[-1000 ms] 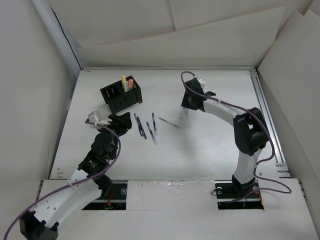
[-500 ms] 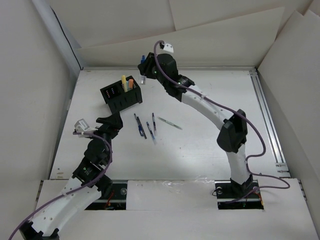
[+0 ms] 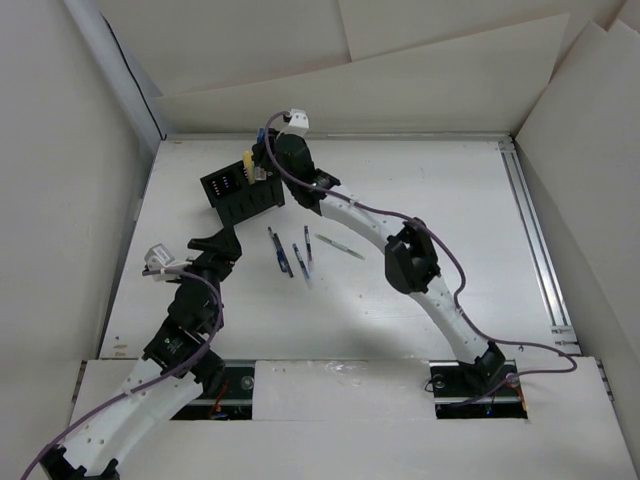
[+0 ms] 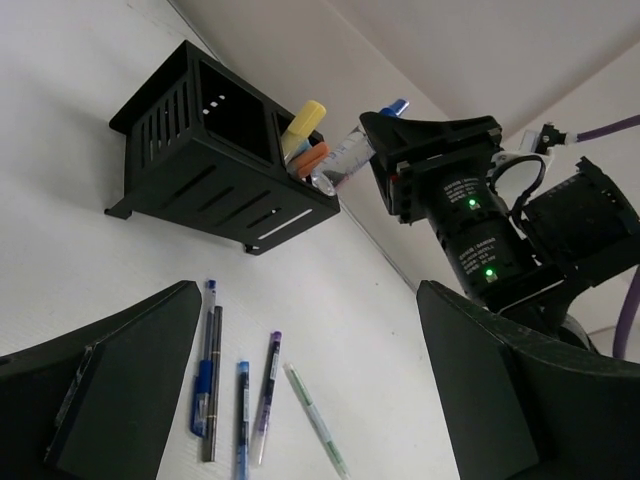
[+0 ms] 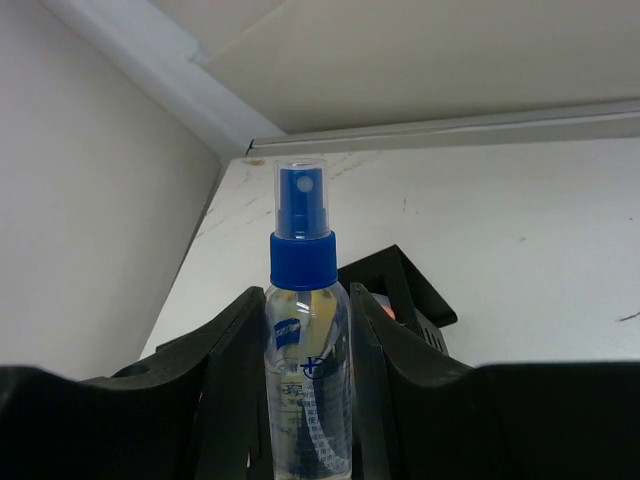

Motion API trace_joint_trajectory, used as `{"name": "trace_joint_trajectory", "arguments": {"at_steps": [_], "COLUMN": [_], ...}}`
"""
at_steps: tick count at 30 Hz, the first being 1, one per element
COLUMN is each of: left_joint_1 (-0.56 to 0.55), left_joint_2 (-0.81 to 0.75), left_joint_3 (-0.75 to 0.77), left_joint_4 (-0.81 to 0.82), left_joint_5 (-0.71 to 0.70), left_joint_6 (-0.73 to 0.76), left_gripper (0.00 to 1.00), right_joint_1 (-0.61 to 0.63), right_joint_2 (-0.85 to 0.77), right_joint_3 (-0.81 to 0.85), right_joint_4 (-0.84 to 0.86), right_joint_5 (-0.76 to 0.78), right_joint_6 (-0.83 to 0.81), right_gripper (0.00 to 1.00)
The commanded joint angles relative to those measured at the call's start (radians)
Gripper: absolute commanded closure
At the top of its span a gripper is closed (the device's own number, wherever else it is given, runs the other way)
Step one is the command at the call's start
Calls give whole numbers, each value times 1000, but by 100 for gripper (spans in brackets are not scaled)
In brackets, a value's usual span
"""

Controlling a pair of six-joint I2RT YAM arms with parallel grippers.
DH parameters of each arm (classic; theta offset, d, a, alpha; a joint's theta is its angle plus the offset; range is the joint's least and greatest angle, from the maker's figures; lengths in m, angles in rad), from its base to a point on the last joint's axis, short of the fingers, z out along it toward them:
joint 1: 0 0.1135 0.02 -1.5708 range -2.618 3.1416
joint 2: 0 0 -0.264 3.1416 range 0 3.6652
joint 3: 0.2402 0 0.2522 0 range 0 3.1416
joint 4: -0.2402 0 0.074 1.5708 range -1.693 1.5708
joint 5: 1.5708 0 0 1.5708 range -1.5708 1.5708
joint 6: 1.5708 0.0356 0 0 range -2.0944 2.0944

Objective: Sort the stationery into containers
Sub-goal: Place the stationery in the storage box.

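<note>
My right gripper [image 3: 263,165] is shut on the blue-capped clear tube [image 5: 306,360] and holds it just above the right end of the black organiser box [image 3: 243,192]. The left wrist view shows the tube [image 4: 345,160] tilted, its bottom by the box's right compartment. A yellowish stick [image 4: 303,122] and an orange-banded marker [image 4: 312,157] stand in that compartment. Several pens [image 3: 290,255] lie on the table right of my left gripper [image 3: 222,245], which is open and empty. They also show between its fingers in the left wrist view [image 4: 206,385].
A pale green-and-white pen [image 3: 338,246] lies apart, right of the other pens. The organiser's left compartments [image 4: 225,110] look empty. White walls close in the table at the back and left. A rail [image 3: 535,240] runs along the right edge.
My right arm swung from mid-table to the back and then left, carrying the tube over the organiser. My left gripper drew back a little to the left.
</note>
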Motion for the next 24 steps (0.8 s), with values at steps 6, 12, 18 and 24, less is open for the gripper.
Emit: {"name": "trace_joint_trajectory", "arguments": {"at_steps": [6, 12, 18, 24], "left_joint_1": [2, 2, 2, 2], "left_joint_2": [-25, -3, -3, -3], "left_joint_3": [-23, -23, -23, -23], "left_joint_4": [42, 42, 51, 60], "left_joint_5": [-6, -6, -6, 4], "left_joint_6": [9, 9, 18, 18], "left_gripper": [12, 12, 12, 12], "right_joint_1": [27, 27, 36, 36], "right_joint_2": [29, 75, 116, 135], "right_joint_3": [103, 113, 131, 140], "right_joint_4": [231, 266, 297, 306], "right_joint_5": [87, 119, 141, 150], "right_joint_6": [-72, -81, -81, -81], "right_gripper": [83, 79, 78, 78]}}
